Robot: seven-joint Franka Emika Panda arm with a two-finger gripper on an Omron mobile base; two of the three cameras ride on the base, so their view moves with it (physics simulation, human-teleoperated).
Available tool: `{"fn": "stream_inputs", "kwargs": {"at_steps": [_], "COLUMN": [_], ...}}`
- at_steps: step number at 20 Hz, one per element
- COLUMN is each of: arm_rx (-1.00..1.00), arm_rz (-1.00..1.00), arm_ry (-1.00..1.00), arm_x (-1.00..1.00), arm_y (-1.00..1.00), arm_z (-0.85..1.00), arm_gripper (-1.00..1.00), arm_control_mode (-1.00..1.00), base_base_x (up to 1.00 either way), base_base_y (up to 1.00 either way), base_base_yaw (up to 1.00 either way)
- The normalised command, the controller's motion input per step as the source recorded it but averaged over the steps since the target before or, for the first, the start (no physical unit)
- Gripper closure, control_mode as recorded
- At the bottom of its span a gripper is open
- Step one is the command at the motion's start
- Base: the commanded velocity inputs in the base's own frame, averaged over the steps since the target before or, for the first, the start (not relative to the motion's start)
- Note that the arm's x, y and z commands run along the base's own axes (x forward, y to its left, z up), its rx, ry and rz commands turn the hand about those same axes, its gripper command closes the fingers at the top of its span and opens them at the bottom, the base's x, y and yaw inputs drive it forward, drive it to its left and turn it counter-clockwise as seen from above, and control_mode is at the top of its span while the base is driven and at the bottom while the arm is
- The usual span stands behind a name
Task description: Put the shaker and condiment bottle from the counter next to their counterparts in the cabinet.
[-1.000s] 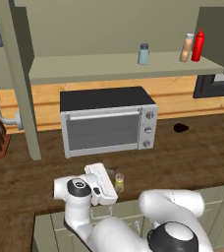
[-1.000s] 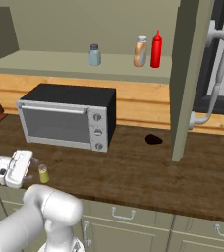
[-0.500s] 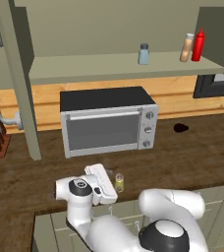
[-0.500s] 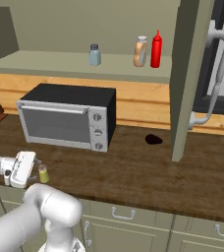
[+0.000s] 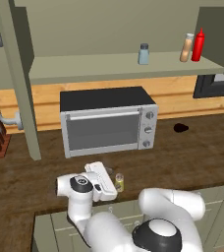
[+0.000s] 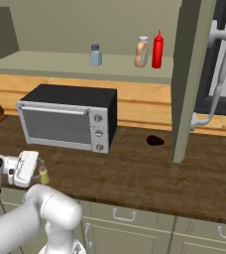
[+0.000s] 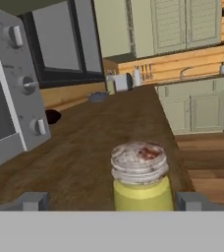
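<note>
Reaching low over the front edge of the wooden counter, the gripper stands with its jaws spread wide, holding nothing, and the shaker sits between the two dark fingertips, slightly nearer the one at the right of the hand view. The little yellow-olive cylinder stands upright, its long axis vertical and its silvery cap uppermost, so the jaws look set to close on its sides across the body. In the left base view the shaker is just to the right of the hand, in front of the toaster oven; in the right base view it stands likewise just beside the hand, near the counter's front edge. Up on the shelf of the cabinet, the pale blue-grey shaker stands alone toward the middle, while farther right the condiment bottle stands just beside the red squeeze bottle. By the look of it, the bottle's half is done and the shaker's is not yet.
</note>
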Motion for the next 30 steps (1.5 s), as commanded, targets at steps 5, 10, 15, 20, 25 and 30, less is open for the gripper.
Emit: {"fn": "stream_inputs", "kwargs": {"at_steps": [5,10,15,20,25,30], "arm_rx": [0.04,0.04,0.13,0.21,0.16,0.0], "arm_rz": [0.0,0.0,0.0,0.0,-0.01,0.16], "arm_ry": [0.03,0.04,0.0,0.02,0.09,-0.08], "arm_x": [0.17,0.0,-0.28,-0.16,0.0,-0.52], "arm_y": [-0.08,-0.03,-0.21,-0.51,-0.36,-0.02], "arm_z": [-0.01,-0.12,-0.17,0.0,-0.05,0.3], "arm_gripper": [-1.0,-1.0,1.0,1.0,1.0,1.0], "arm_control_mode": [-1.0,-1.0,-1.0,-1.0,-1.0,-1.0], "base_base_x": [0.0,0.0,0.0,0.0,0.0,0.0], "base_base_y": [0.0,0.0,0.0,0.0,0.0,0.0], "base_base_yaw": [0.0,0.0,0.0,0.0,0.0,0.0]}}
